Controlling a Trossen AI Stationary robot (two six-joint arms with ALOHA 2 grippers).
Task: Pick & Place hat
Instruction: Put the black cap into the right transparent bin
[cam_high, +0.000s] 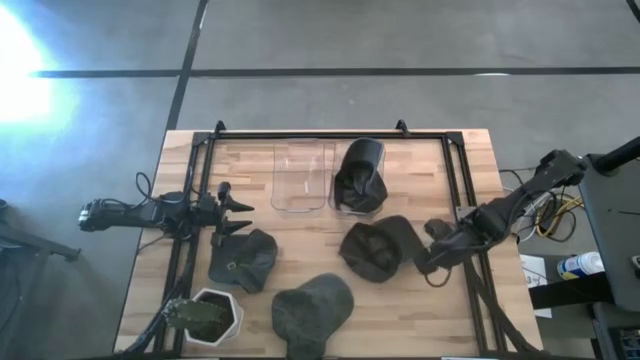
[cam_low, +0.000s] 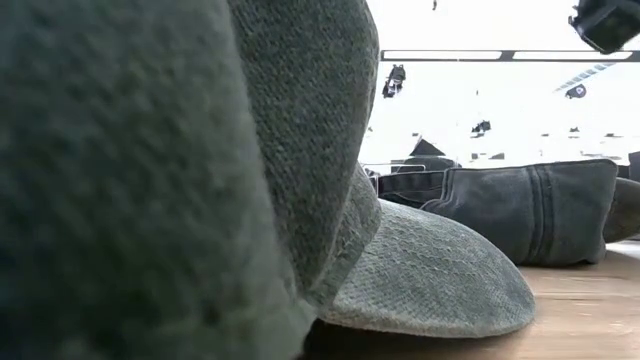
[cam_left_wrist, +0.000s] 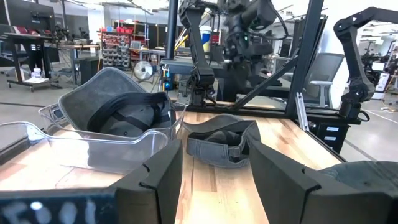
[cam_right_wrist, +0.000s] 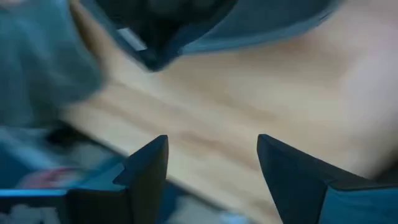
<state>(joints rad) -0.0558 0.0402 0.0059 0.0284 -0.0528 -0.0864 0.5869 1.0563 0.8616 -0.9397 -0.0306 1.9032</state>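
Three loose hats lie on the wooden table in the high view: an upturned dark hat right of centre, a dark hat to the left, and a grey hat near the near edge. A fourth dark hat sits in the right of two clear bins. My right gripper is open, just right of the upturned hat; its wrist view shows the hat's rim beyond the open gripper. My left gripper waits open at the table's left, facing the upturned hat.
An empty clear bin stands left of the filled one at the far side. A white pot with a plant sits at the near left corner. A black frame runs around the table. The grey hat fills the low view.
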